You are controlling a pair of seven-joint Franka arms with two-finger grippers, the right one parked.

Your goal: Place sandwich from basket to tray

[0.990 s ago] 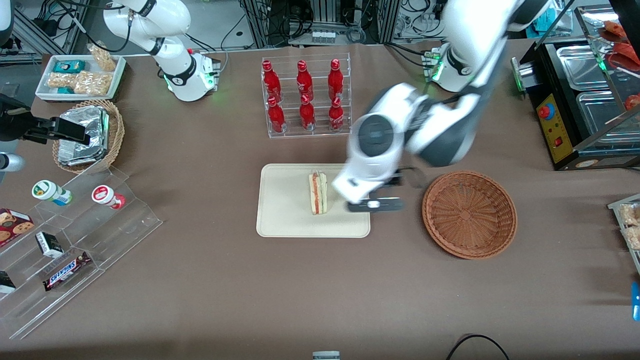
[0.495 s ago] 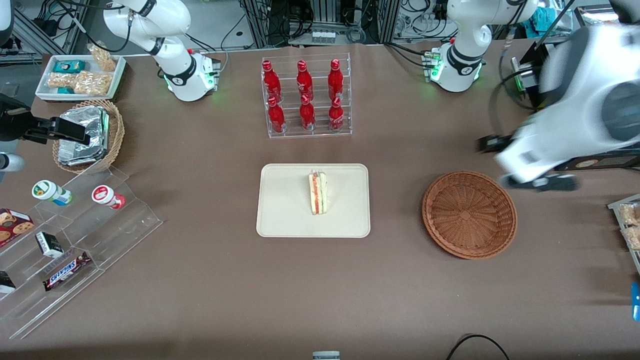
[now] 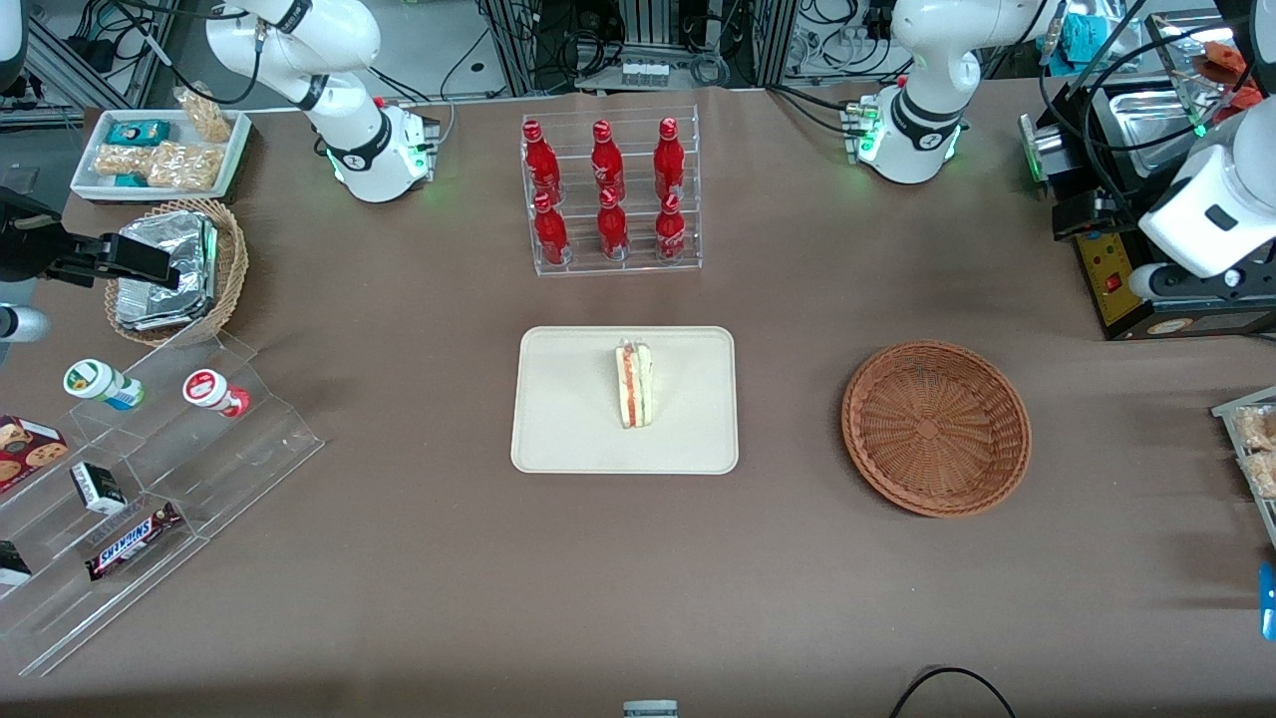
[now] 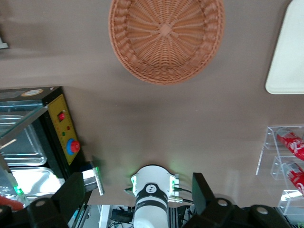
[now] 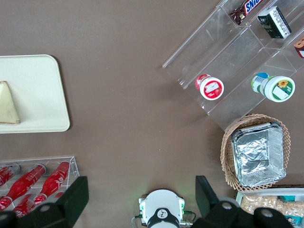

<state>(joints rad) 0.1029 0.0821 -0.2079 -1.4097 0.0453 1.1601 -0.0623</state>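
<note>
The sandwich [image 3: 633, 384] stands on its edge on the beige tray [image 3: 568, 419], near the tray's middle. It also shows in the right wrist view [image 5: 8, 104] on the tray [image 5: 38, 95]. The reddish-brown basket [image 3: 937, 429] is empty, beside the tray toward the working arm's end. My left gripper [image 3: 1131, 249] is open and empty, held high over the black appliance, well away from tray and basket. In the left wrist view the gripper [image 4: 137, 187] has its fingers spread wide, with the basket [image 4: 166, 38] and a tray corner [image 4: 287, 61] in sight.
A clear rack of red bottles [image 3: 610, 194] stands farther from the camera than the tray. A black appliance [image 3: 1126, 269] sits at the working arm's end. Acrylic steps with snacks [image 3: 150, 469], a tan basket of foil packs [image 3: 174, 269] and a white snack tray [image 3: 159, 150] lie toward the parked arm's end.
The left arm swung from the tray's edge past the basket to the working arm's end of the table and rose. The sandwich stayed on the tray.
</note>
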